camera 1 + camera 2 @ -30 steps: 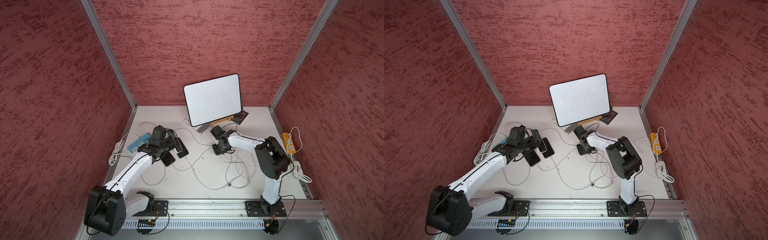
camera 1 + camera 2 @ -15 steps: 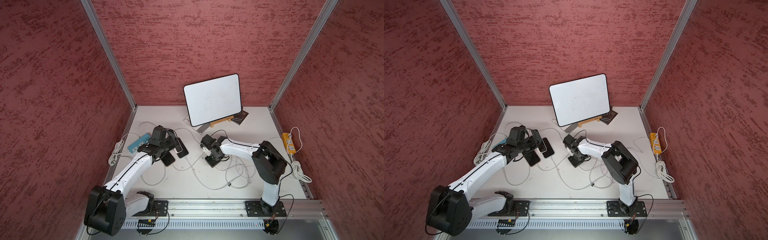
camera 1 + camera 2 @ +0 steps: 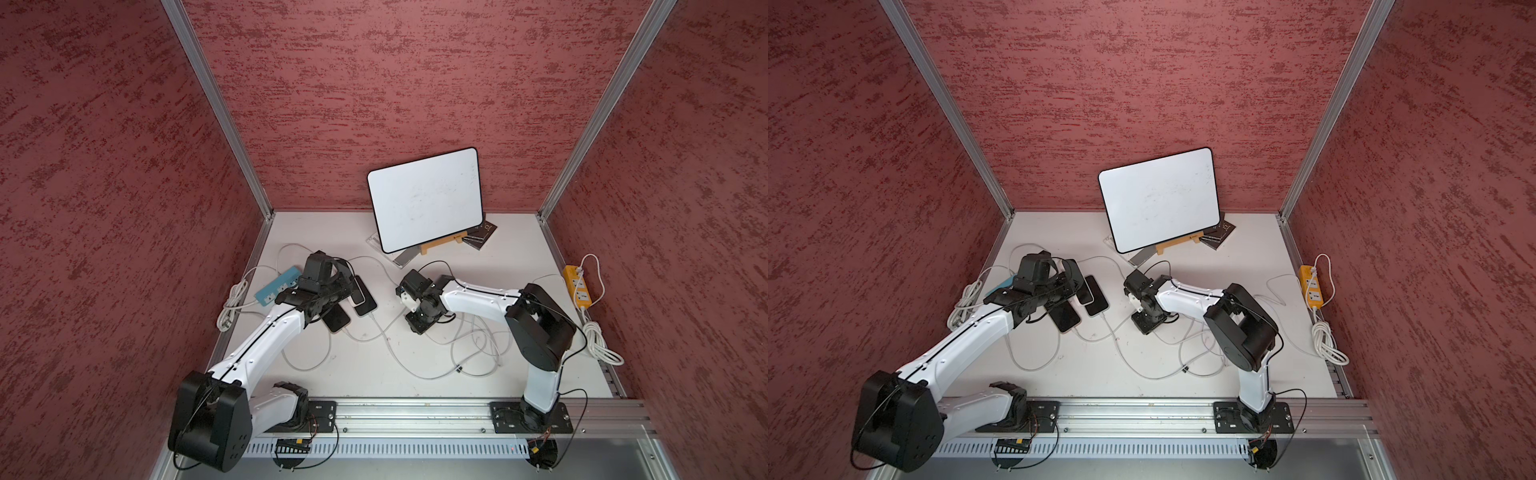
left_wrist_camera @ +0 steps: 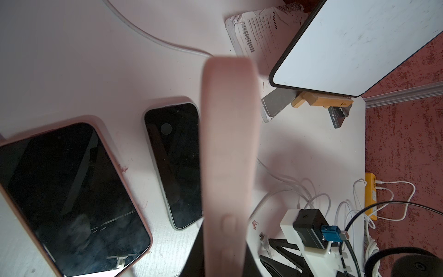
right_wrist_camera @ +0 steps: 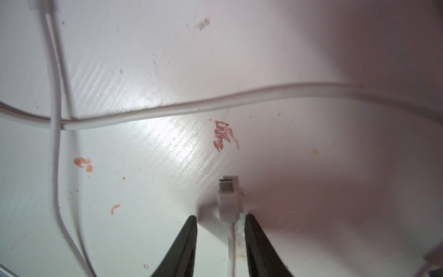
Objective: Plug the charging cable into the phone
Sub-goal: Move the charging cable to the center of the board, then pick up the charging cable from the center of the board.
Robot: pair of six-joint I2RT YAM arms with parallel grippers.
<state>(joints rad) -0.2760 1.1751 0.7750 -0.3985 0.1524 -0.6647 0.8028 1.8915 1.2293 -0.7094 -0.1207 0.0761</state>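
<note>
Leaves the charging plug (image 5: 227, 199) lying loose on the tabletop (image 5: 143, 72) between the just-parted jaws of the right tool (image 5: 221, 217), now swung nearer the left tool (image 3: 343, 286) clenched on the edge-up pink-cased phone (image 4: 227, 144), so probably needs regrasping before insertion.

White links (image 3: 266, 336), black joints (image 3: 540, 332), black cables (image 3: 575, 390).

Held phone (image 4: 229, 156) is blurring close-up, covering the dark phone's (image 4: 172, 165) side; beyond it, big phone (image 4: 67, 199) is running off-frame.
</note>
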